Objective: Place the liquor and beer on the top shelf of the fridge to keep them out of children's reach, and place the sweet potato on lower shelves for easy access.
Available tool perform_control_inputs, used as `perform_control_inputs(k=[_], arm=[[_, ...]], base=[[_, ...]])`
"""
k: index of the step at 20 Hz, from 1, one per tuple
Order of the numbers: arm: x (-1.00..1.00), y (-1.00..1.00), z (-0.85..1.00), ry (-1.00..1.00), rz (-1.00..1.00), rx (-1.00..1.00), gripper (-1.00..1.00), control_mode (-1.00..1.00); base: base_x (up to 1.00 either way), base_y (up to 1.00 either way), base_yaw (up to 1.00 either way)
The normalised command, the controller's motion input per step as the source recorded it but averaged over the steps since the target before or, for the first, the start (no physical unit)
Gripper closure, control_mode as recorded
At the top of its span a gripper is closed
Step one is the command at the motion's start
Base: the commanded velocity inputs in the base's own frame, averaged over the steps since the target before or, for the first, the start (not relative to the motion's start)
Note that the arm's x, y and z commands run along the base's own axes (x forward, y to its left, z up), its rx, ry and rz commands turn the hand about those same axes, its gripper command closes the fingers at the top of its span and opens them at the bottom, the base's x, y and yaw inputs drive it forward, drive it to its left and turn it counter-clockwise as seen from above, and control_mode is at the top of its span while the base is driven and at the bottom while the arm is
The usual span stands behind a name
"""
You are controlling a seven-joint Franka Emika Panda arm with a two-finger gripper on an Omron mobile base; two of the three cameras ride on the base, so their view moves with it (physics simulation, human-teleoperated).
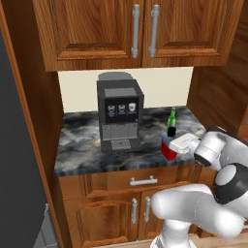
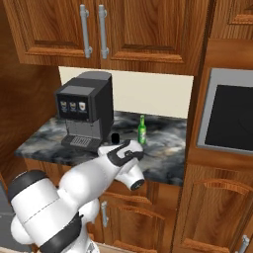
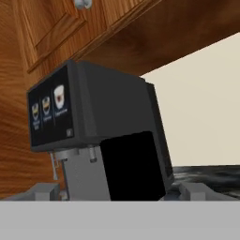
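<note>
Dark marbled tabletop (image 1: pixel 82 145) is carrying a coffee machine (image 1: pixel 118 116); the liquor (image 1: pixel 168 145) is standing near the front right edge, the beer (image 1: pixel 172 117) behind it, the gripper (image 1: pixel 169 143) spreading open around the liquor.

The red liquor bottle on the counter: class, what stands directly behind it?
Behind the liquor stands the beer, its green neck showing. The open gripper is around the liquor.
</note>
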Motion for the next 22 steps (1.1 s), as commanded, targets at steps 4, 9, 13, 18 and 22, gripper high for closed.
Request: perform_control_inputs(k=[4,9,13,18,22], arm=[[0.19,-0.11,-0.16,0.0,0.0,0.0,-1.0,-1.0],[0.2,-0.03,-0.09,0.0,0.0,0.0,-1.0,-1.0],[0.21,0.0,-0.02,0.0,0.0,0.0,-1.0,-1.0],[0.06,0.0,0.0,0.0,0.0,0.0,-1.0,-1.0],[-0.04,0.0,0.0,0.0,0.01,0.0,-1.0,-1.0]], base=[[0.0,0.0,0.0],[0.0,0.0,0.0],[0.0,0.0,0.0],[0.0,0.0,0.0],[0.0,0.0,0.0]])
